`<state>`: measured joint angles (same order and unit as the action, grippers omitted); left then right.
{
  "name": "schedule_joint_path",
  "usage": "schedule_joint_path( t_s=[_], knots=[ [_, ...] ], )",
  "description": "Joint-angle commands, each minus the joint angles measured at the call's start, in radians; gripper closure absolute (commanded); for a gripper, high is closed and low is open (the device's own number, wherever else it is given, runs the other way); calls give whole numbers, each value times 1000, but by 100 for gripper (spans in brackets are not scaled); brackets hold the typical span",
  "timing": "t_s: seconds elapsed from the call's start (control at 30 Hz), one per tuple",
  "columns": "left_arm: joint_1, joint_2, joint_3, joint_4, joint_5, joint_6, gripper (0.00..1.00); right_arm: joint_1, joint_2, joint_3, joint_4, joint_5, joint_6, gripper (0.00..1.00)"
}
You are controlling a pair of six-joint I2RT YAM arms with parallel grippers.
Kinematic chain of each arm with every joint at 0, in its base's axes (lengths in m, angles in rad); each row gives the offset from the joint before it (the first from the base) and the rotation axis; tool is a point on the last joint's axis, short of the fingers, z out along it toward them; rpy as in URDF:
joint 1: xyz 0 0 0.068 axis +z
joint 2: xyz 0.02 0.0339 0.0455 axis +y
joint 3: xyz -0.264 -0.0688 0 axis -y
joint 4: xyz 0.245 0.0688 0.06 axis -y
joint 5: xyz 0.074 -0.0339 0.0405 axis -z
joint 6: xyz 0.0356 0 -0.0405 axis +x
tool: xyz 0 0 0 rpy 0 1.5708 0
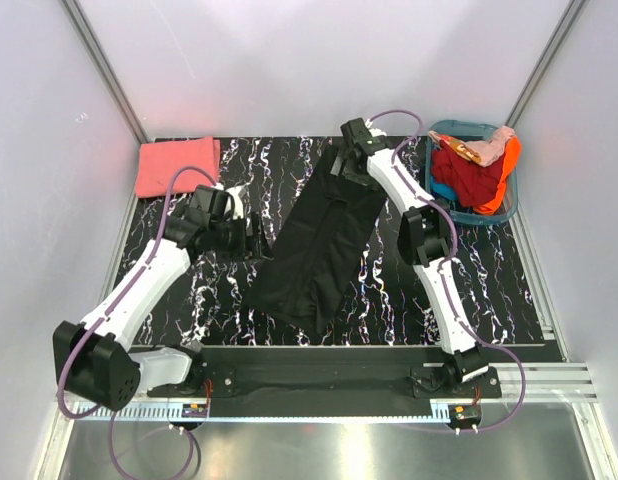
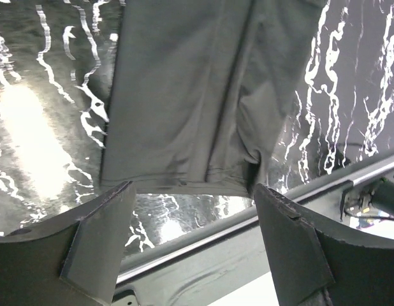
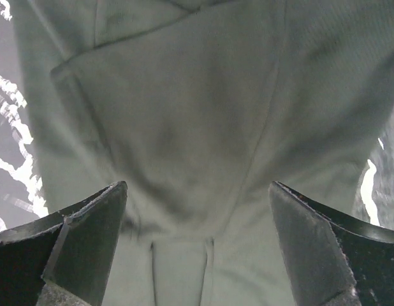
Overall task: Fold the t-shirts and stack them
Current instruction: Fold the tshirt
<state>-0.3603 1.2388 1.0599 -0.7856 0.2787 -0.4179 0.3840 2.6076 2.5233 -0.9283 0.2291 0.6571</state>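
Observation:
The black t-shirt lies on the table as a long narrow strip, running from back right to front left. A coral-pink t-shirt lies folded at the back left corner. My left gripper stands open just left of the black strip's middle, apart from it. In the left wrist view, the black t-shirt ends ahead of the left gripper, and nothing is between the fingers. My right gripper hangs open over the strip's far end. There the black t-shirt fills the view beneath the right gripper.
A teal basket at the back right holds red, orange and pink clothes. The marbled black table ends at a metal rail near the arm bases. White walls close in the left, right and back.

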Motion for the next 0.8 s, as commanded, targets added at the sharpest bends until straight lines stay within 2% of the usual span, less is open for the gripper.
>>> schedule_joint_path(
  t_s=[0.0,0.2,0.37,0.67,0.77],
  knots=[
    [14,-73,-35,65,13,18,20,41,52,113,48,147,-27,2],
    [29,-113,-95,123,25,-22,20,47,91,60,78,58,-2,8],
    [55,-111,-97,132,31,-16,20,76,186,163,86,-26,-69,13],
    [90,-153,-172,141,40,-30,20,162,213,213,339,-161,-266,14],
    [95,-157,-193,137,43,-45,20,168,165,236,391,-221,-278,15]
  ],
)
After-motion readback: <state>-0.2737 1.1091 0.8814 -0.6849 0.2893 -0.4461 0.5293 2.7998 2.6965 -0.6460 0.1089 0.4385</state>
